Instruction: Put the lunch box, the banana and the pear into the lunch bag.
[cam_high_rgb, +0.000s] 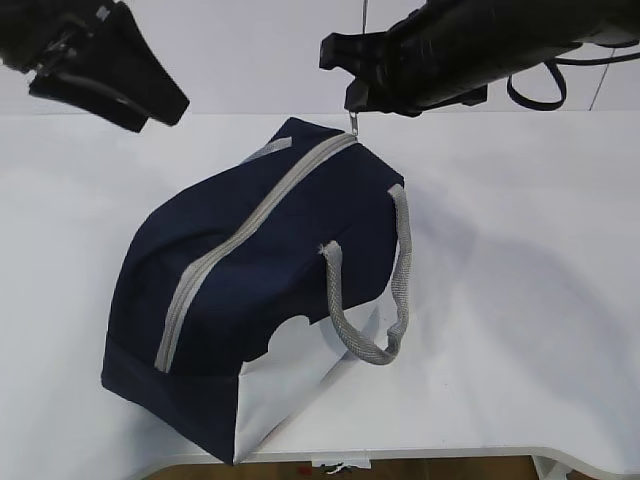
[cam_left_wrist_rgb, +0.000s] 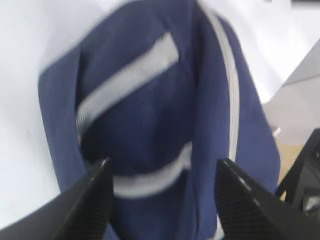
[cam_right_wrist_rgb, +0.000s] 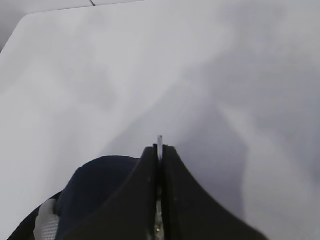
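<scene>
The lunch bag (cam_high_rgb: 260, 290) stands upright on the white desk (cam_high_rgb: 520, 300), its grey zipper (cam_high_rgb: 250, 225) run shut along the top. You see no lunch box, banana or pear in any view; judged from that and the closed zipper, they are inside and you are in the closing step, at or near its end.

Right tool (cam_right_wrist_rgb: 159, 150): fingers pressed together on a thin metal piece, the zipper pull (cam_high_rgb: 354, 124), at the bag's far end. The pull stands up from the zipper's end, taut.

Left tool (cam_left_wrist_rgb: 160, 192): jaws wide apart, holding nothing, hovering above the bag's navy fabric. In the exterior view it (cam_high_rgb: 150, 105) sits up and left, clear of the bag.

Next move, as a judgement: bring the left gripper in and close it on the bag's top by the zipper's end, while the right keeps holding the pull.

Writing: no brand, label or lettering is readable on the bag or arms; the left wrist view is blurred.
</scene>
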